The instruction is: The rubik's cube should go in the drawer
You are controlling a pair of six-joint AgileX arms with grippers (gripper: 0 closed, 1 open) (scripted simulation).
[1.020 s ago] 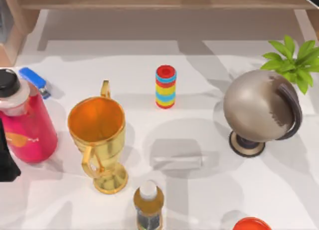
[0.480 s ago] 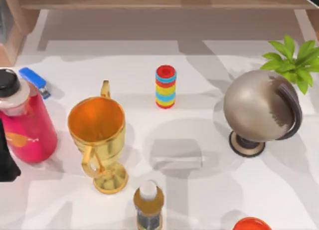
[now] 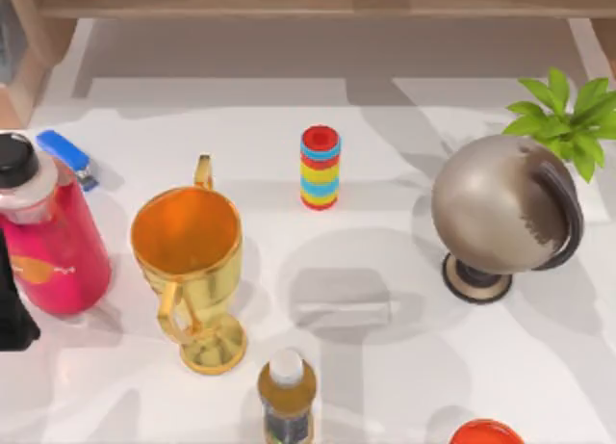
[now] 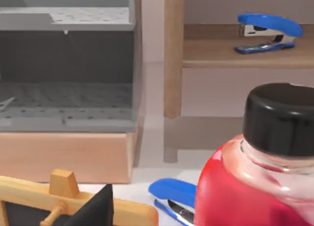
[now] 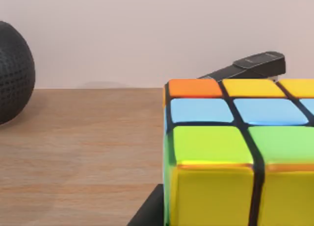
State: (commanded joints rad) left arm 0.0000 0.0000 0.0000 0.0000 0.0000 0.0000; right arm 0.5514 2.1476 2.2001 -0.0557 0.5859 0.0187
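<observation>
Grey and hollow, the open drawer [image 4: 66, 88] sits ahead of the left claw in the left wrist view, its perforated floor bare above a pale wooden front. A wooden upright and a shelf carrying a blue stapler [image 4: 264, 34] stand beside it, and a red bottle [image 4: 255, 177] with a black cap crowds close to that camera, a second blue stapler [image 4: 172, 199] lying at its foot. Whether the left claw's fingers are spread or closed I cannot tell.

Moving across, the right wrist view puts the rubik's cube [image 5: 240, 152] directly before the right claw and very near it, resting on a wooden shelf [image 5: 78, 152], with one flat face turned toward the camera. A dark dimpled ball [image 5: 12, 71] lies well off to one side, and a black stapler [image 5: 250, 65] sits just behind the cube. The right claw's opening cannot be told either.

My judgement: the right arm is far nearer the cube, so the pick-up falls to it, while the drawer lies on the left arm's side.
</observation>
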